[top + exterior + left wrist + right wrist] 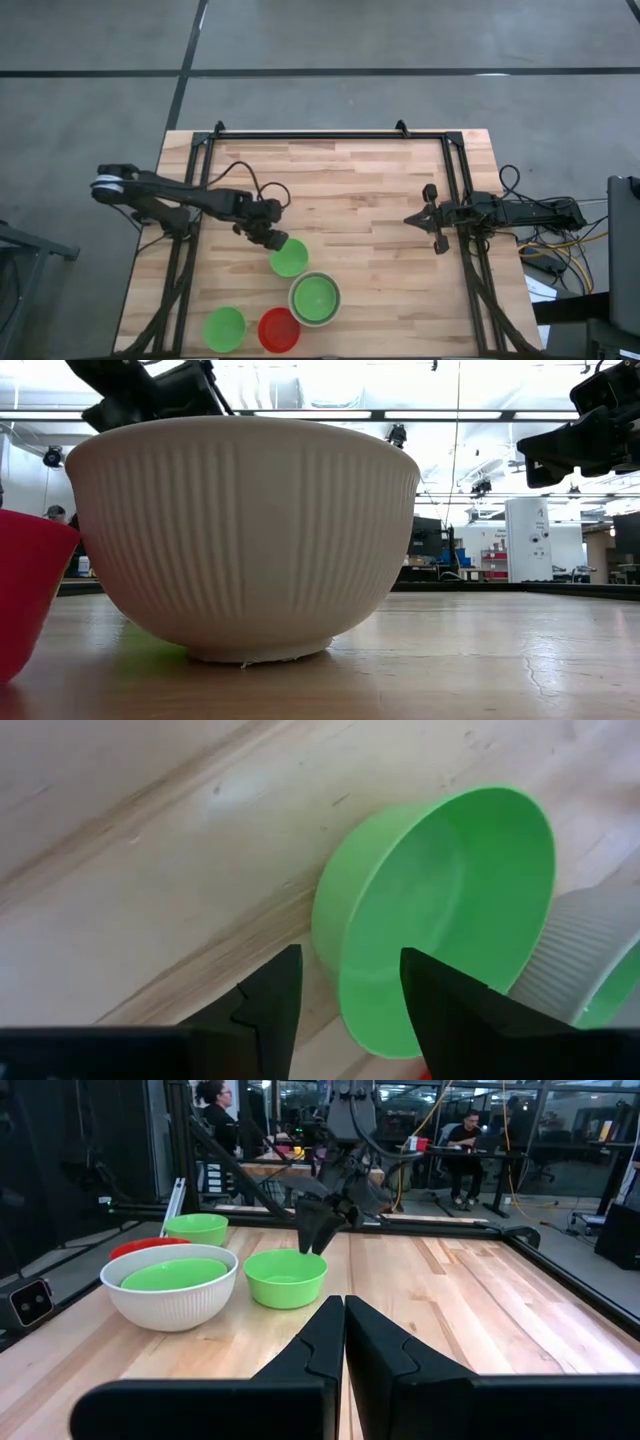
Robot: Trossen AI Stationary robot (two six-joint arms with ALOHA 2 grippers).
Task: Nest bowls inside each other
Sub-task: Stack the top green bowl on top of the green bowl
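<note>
Wooden table (380,190) mostly bare, left end effector (272,238) partly open astride green bowl (289,258) rim, right end effector (432,217) closed.

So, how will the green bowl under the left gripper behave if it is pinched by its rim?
The green bowl looks thin and smooth, so probably light and slippery. One-sided grip by the left gripper may tilt it against the white bowl.
</note>
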